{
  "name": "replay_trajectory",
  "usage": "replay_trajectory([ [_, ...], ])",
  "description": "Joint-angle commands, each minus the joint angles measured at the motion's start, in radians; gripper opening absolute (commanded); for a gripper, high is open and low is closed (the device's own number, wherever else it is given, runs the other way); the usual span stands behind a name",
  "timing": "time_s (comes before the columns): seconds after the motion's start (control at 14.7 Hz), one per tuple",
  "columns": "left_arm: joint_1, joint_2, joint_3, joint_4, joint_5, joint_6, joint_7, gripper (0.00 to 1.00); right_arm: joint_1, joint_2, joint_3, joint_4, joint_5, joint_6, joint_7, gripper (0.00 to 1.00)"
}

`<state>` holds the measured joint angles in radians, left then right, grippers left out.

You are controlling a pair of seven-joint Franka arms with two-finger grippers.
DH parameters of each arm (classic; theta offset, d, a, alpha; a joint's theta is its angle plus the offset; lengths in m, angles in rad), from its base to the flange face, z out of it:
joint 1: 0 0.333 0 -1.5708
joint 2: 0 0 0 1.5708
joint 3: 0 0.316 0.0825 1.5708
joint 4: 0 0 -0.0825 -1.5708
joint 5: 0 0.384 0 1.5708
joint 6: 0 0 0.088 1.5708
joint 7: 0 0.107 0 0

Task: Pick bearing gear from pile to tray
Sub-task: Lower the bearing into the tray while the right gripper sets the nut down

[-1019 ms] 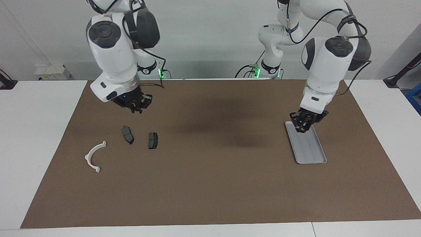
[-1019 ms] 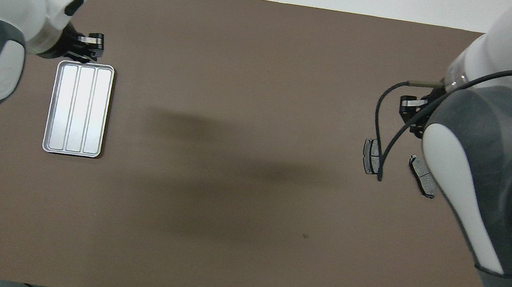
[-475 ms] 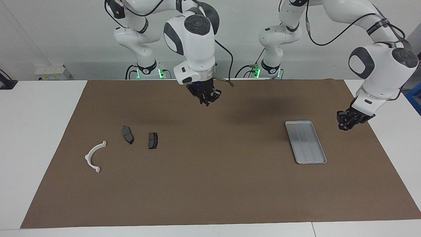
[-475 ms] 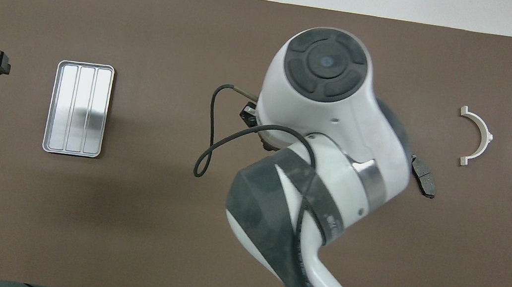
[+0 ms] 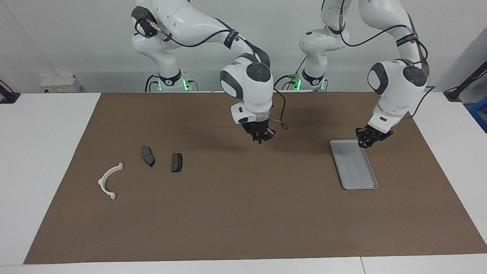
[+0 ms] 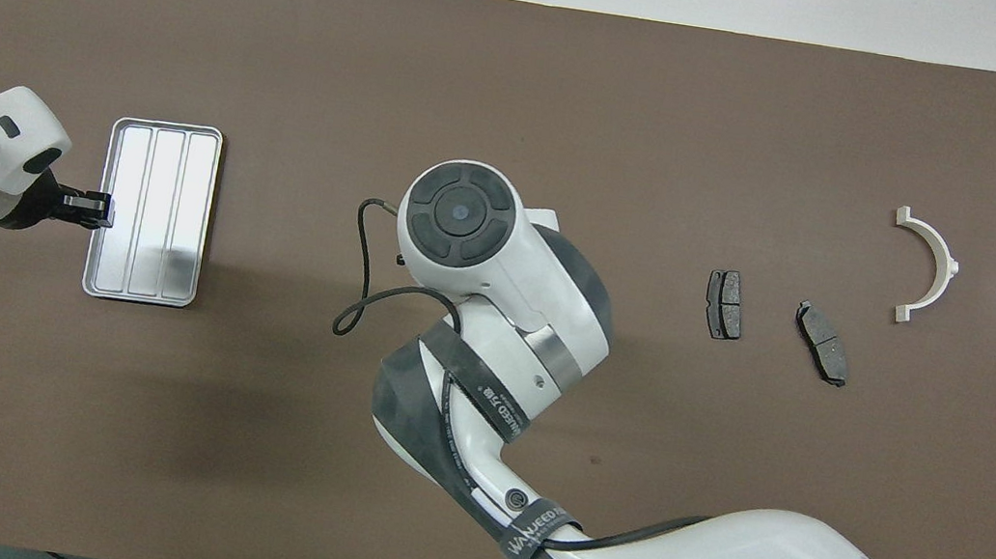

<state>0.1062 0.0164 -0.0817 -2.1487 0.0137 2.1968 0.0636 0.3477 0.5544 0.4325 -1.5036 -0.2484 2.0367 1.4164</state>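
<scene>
From above, the right arm's wrist hides its partly open right tool (image 5: 261,137) over bare mat (image 5: 243,213). The left tool (image 5: 366,141), over the tray (image 5: 359,179) rim: grip unreadable.

The right gripper (image 5: 261,139) hangs partly open over the middle of the brown mat (image 5: 243,213). The left gripper (image 5: 366,143) hovers at the shallow silver-grey metal tray's (image 5: 357,179) long edge. Two dark grey brake pads (image 5: 148,155) (image 5: 177,162) and a white curved plastic arc (image 5: 107,181) lie toward the right arm's end.

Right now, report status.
Right gripper partly open, over mid-mat. Left gripper at the tray's long edge. Tray empty. Two brake pads and white arc on mat; nothing blocking.
</scene>
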Motion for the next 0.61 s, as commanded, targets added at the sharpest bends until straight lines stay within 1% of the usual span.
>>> replay_trajectory([
  [0.0,-0.017,-0.07,0.011,-0.106,-0.011,0.067,-0.019,0.0,0.028,0.11,-0.003,0.02,-0.089,0.092,0.084,0.0],
  [0.14,-0.031,-0.072,0.011,-0.128,-0.011,0.093,-0.05,0.0,0.027,0.128,-0.006,0.025,-0.091,0.115,0.084,0.0],
  [0.27,-0.034,-0.067,0.011,-0.145,-0.011,0.115,-0.053,0.0,0.017,0.127,-0.009,0.017,-0.094,0.151,0.084,0.0],
  [0.41,-0.036,-0.053,0.011,-0.172,-0.011,0.191,-0.057,0.0,0.014,0.127,-0.009,0.016,-0.101,0.148,0.084,0.0],
  [0.54,-0.036,-0.027,0.011,-0.18,-0.011,0.218,-0.067,0.0,0.014,0.125,-0.009,0.011,-0.101,0.149,0.087,0.0],
])
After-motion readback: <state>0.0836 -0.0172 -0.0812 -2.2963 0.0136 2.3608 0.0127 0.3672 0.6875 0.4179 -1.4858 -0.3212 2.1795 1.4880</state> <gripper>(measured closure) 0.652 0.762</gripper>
